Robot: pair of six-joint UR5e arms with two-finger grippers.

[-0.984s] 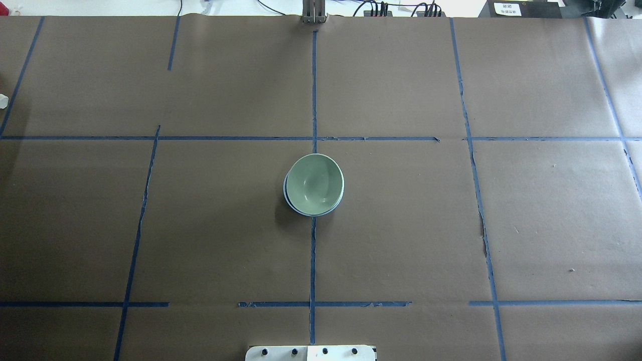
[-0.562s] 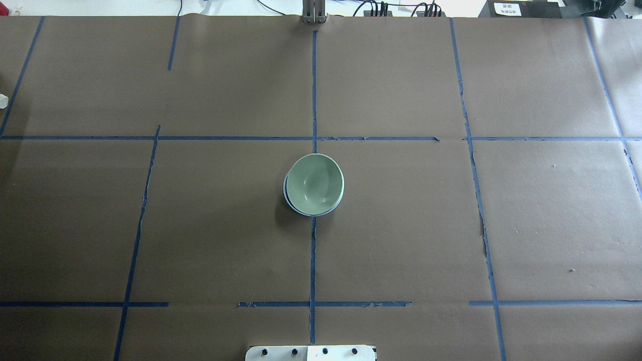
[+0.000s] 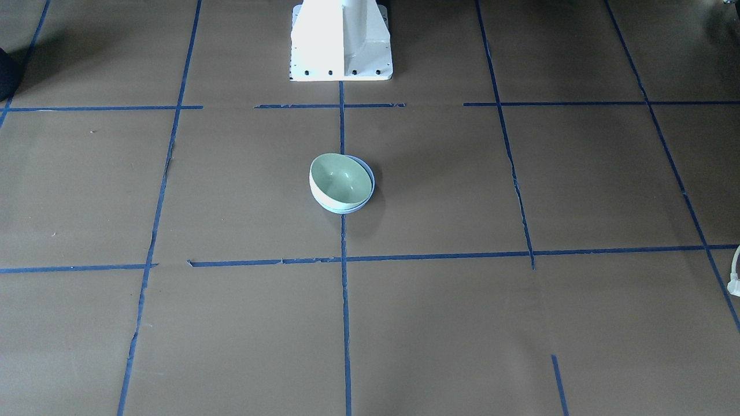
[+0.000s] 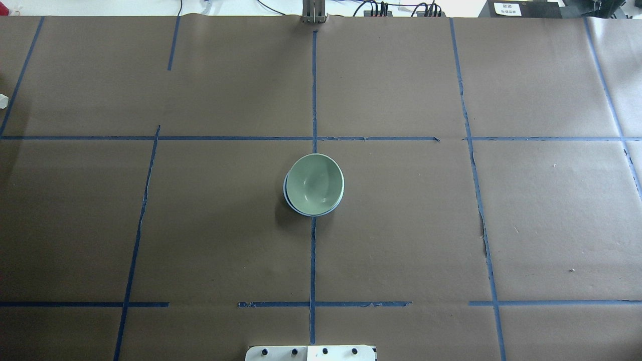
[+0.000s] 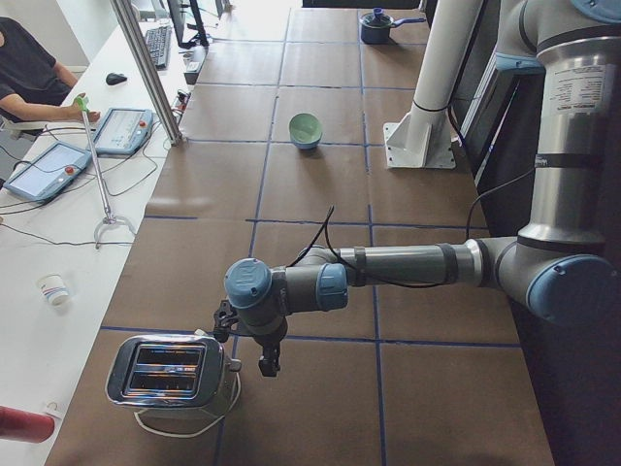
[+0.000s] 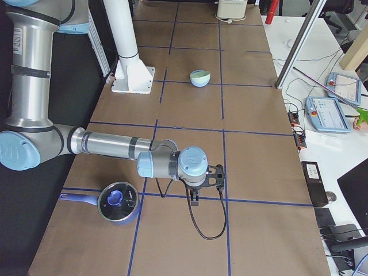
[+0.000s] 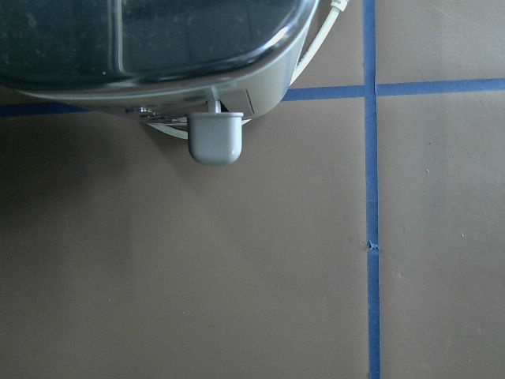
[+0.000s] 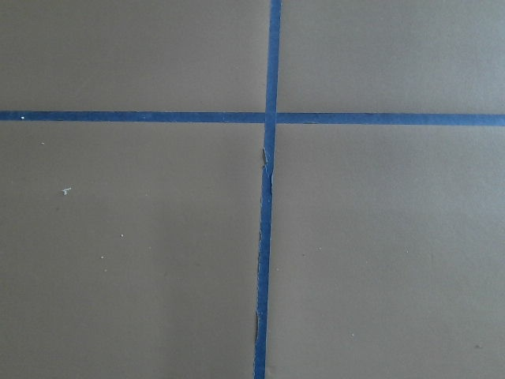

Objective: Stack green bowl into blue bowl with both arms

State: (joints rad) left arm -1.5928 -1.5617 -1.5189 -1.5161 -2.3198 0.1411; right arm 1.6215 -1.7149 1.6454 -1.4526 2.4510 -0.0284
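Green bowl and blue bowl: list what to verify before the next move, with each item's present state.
1. Green bowl nested in blue bowl: ok.
2. Green bowl centred in it: not ok, the blue rim shows mostly on one side.
3. Left pincer away from the bowls, beside toaster: ok.
4. Right pincer away from the bowls, beside lidded pot: ok.
5. Both pincers open: cannot tell.
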